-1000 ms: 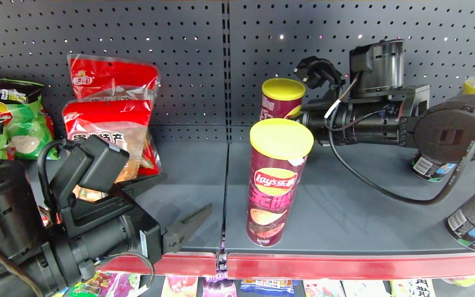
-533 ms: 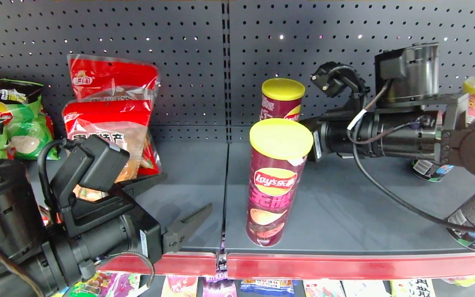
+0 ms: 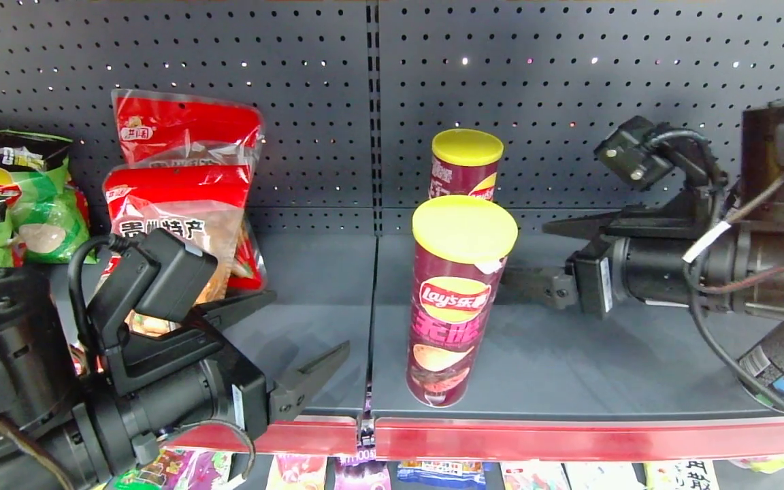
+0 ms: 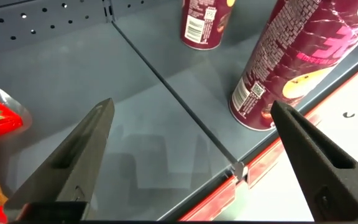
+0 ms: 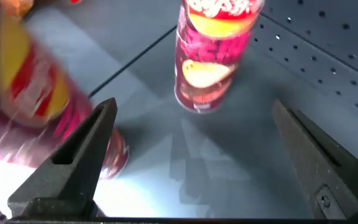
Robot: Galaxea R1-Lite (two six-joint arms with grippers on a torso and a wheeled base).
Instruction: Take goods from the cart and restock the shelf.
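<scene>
Black left end effector (image 3: 310,318) (cable (image 3: 71,279) looped) with wedge fingers (image 3: 310,371).

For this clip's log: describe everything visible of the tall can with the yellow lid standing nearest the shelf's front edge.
The front can is a tall, slim cylinder, maroon with a glossy-looking printed wrap showing a yellow-and-red logo and a chip picture. Its flat yellow lid, plastic by its look, is on. It stands upright on the grey shelf near the red front rail, before a second matching can. Only the shelf appears to touch it.
</scene>
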